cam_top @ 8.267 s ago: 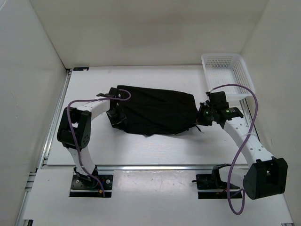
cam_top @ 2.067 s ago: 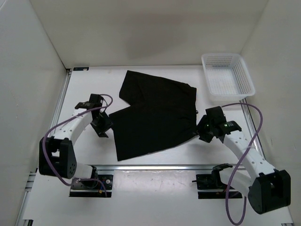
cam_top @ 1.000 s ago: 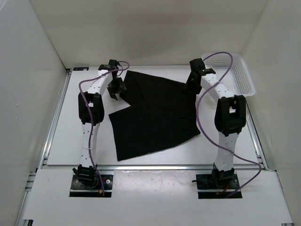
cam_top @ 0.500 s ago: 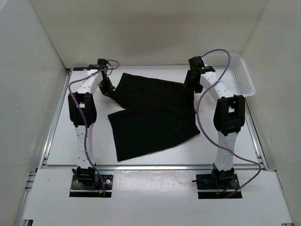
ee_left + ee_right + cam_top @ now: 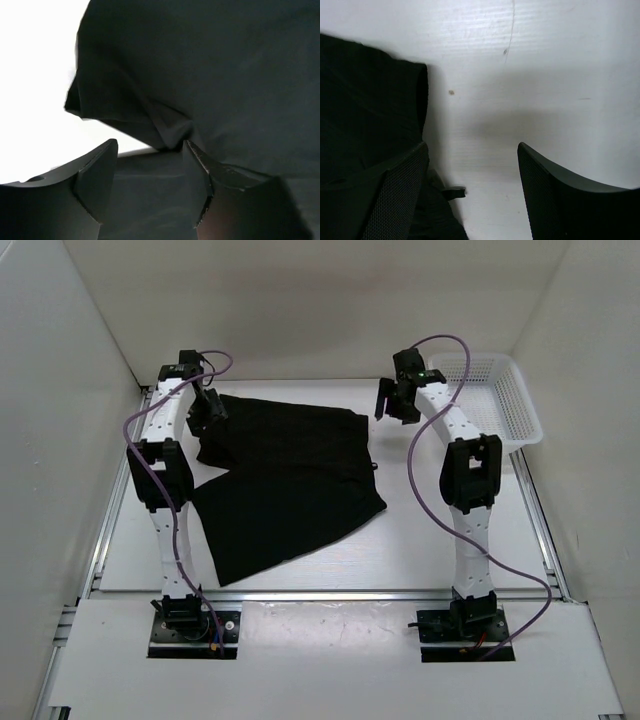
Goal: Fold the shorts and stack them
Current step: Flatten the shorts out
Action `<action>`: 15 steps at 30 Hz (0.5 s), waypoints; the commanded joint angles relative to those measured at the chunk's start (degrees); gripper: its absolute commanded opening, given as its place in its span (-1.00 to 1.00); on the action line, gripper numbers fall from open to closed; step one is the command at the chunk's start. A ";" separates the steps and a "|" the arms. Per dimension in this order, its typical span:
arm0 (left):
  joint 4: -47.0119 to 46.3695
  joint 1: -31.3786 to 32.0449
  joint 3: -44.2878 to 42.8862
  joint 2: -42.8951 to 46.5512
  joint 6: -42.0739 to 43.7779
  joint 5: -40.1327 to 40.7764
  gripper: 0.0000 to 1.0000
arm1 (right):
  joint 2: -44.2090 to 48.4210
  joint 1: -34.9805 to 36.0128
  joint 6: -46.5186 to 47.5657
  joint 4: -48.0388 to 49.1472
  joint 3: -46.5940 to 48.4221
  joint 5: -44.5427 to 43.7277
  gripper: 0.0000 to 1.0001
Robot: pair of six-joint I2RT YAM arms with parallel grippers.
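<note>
Two grippers are flanking the shorts (image 5: 285,475), upper frame.
My right gripper (image 5: 472,155) is gaping, empty; left gripper (image 5: 149,150) grasp I cannot tell.

The shorts (image 5: 285,475) are plain black, the table (image 5: 400,550) white, the mesh basket (image 5: 525,415) white, the cables (image 5: 411,455) purple

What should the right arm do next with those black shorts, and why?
Probably nudge the right tool sideways onto the corner of the shorts and close. It hangs open over the white table, the cloth edge just beside one finger, while the left tool sits at the other far corner, fabric bunched at its tips.
</note>
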State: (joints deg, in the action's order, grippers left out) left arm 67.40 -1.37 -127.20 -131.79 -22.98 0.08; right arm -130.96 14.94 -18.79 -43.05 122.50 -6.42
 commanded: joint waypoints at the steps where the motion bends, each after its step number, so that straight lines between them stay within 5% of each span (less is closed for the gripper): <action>1: 2.40 -2.14 -0.43 2.49 1.27 -1.04 0.34 | 0.26 1.58 2.44 -2.04 1.79 3.69 0.54; 8: -0.25 -5.57 6.78 5.84 0.13 0.98 0.03 | 0.09 2.99 1.83 -0.19 -0.24 4.75 0.52; 12: -1.38 -6.10 9.50 4.44 0.13 0.98 0.50 | -4.20 2.99 1.82 -0.19 4.66 6.41 0.54; 15: -2.88 -6.10 10.03 2.42 0.13 -0.60 0.53 | -9.11 2.99 1.82 -0.19 11.06 7.03 0.59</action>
State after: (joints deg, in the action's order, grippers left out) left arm 67.07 -7.90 -117.58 -130.93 -23.11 0.71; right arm -135.70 18.35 -17.61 -43.83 127.17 -1.10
